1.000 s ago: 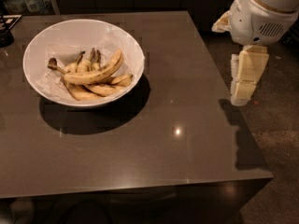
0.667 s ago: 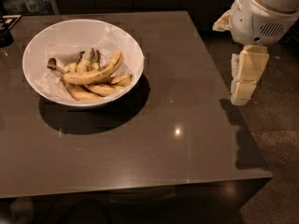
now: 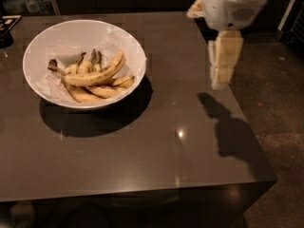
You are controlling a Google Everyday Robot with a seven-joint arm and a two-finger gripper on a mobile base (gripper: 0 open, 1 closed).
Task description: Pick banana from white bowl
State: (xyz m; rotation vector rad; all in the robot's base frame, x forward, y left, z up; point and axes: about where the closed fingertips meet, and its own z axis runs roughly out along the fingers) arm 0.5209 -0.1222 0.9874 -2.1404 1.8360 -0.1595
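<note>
The claw [image 3: 220, 80] hangs pointing downward from the white wrist housing [image 3: 230, 6] at the upper right, above the right-hand edge of the bench [image 3: 142, 160], and it is well apart from the bowl. From this angle I cannot tell how far open the claw is; it appears as one pale, cream-coloured block, and nothing can be seen held in it. It casts a dark shadow [image 3: 230, 129] on the bench top just below and slightly right of itself, near the bench's right edge. The banana [image 3: 95, 75] lies in the white bowl [image 3: 83, 23], which stands on the left half of the bench towards the far side. The banana is the longest fruit there, strongly curved and yellow with brown speckling; its dark stem end points to the left, near the bowl's left wall, and its other tip rises towards the right rim. It rests on top of several shorter bananas [image 3: 102, 91] that crowd the front of the bowl, with their dark stems sticking up behind it. Crinkled white paper [image 3: 52, 82] shows under the fruit on the left side. The bowl throws a broad shadow [image 3: 95, 120] on the dark bench in front of it. A small bright reflection [image 3: 179, 133] sits on the bench surface between the bowl and the claw's shadow.
</note>
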